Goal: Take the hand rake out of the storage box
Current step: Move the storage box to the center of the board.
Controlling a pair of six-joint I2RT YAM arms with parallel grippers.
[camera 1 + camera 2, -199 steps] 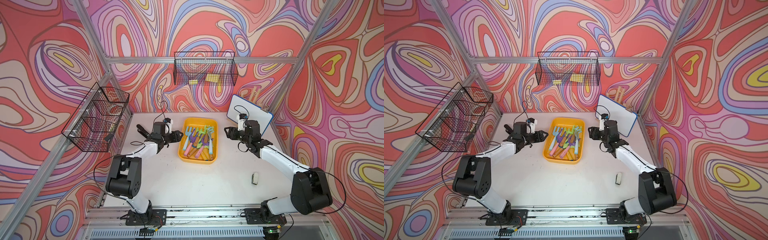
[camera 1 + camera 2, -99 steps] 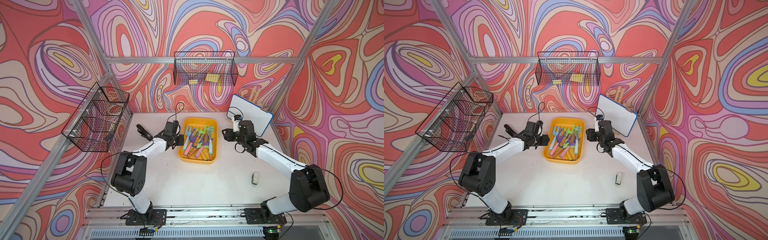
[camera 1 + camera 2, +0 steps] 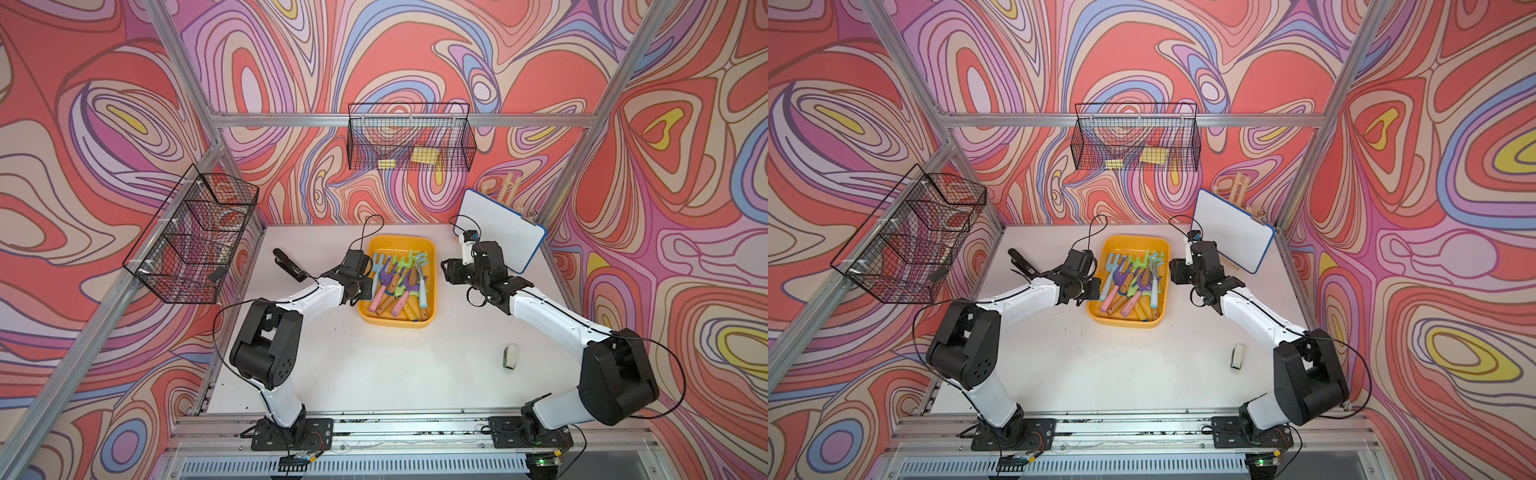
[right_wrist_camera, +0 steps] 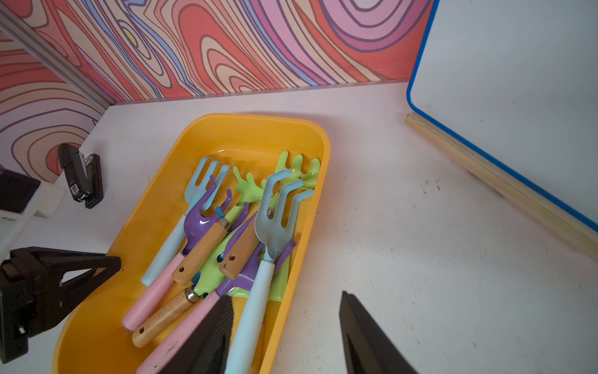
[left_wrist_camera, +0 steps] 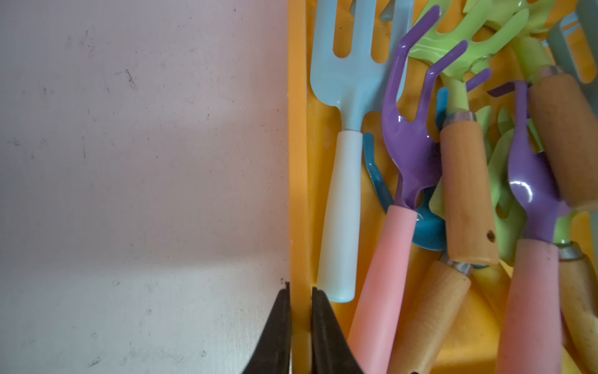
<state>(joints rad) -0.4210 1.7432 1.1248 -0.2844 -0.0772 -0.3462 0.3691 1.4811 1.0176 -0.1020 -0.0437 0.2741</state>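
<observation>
The left gripper [image 5: 300,293] is clamped on the rim of the storage box [image 5: 297,162], which only the left wrist view shows plainly. The right gripper [image 4: 284,296] stands part open and empty over the opposite rim. The light-blue hand rake [image 4: 275,220] lies in the box, its handle beside that gripper's finger. Both top views leave the jaws indistinct.

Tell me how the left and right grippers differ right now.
The left gripper is shut, the right gripper open. The left pinches the rim of the storage box; the right holds nothing, poised at the box's opposite side. Both have black fingers.
</observation>
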